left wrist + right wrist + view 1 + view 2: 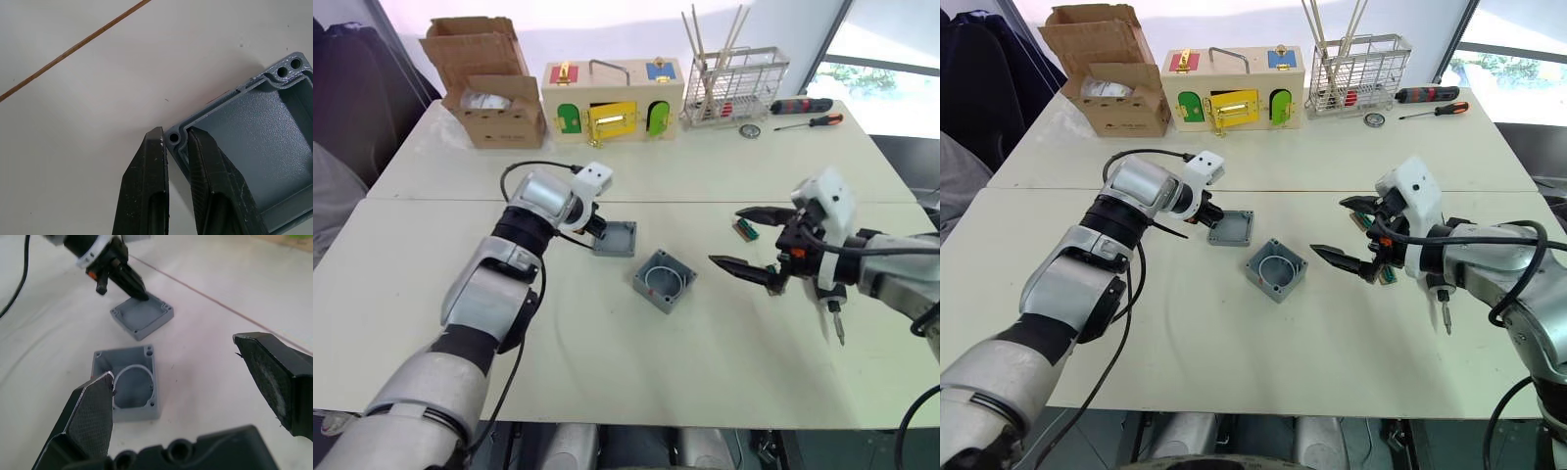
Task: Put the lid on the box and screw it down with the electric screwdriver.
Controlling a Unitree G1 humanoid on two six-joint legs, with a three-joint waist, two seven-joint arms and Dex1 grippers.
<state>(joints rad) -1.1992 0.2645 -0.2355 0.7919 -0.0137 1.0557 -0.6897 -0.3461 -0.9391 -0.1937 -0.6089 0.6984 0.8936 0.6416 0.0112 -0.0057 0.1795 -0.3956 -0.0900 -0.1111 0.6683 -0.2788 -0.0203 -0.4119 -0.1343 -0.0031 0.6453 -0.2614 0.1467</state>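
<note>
- The box (663, 280) stood open-topped on the worktop (607, 372) — a pale ring inside.
- The lid (615, 238) lay rim-up beside it; left gripper (177, 139) pinched its corner wall.
- Right gripper (752, 241) — spread wide, empty, near the box.

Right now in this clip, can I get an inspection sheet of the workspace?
Surface: white two-panel table, seam across.
Job's things: grey open plastic box upright, uncovered; flat grey square lid beside it, inside facing up; electric screwdriver: partly seen under right arm.
Clutter: cardboard carton, wooden latch box, wire rack, two manual screwdrivers.
Grippers: left gripper jaws pinch the lid's corner rim; right gripper jaws wide, holding nothing.
Cables: black cable on left arm.
Surroundings: window.
</note>
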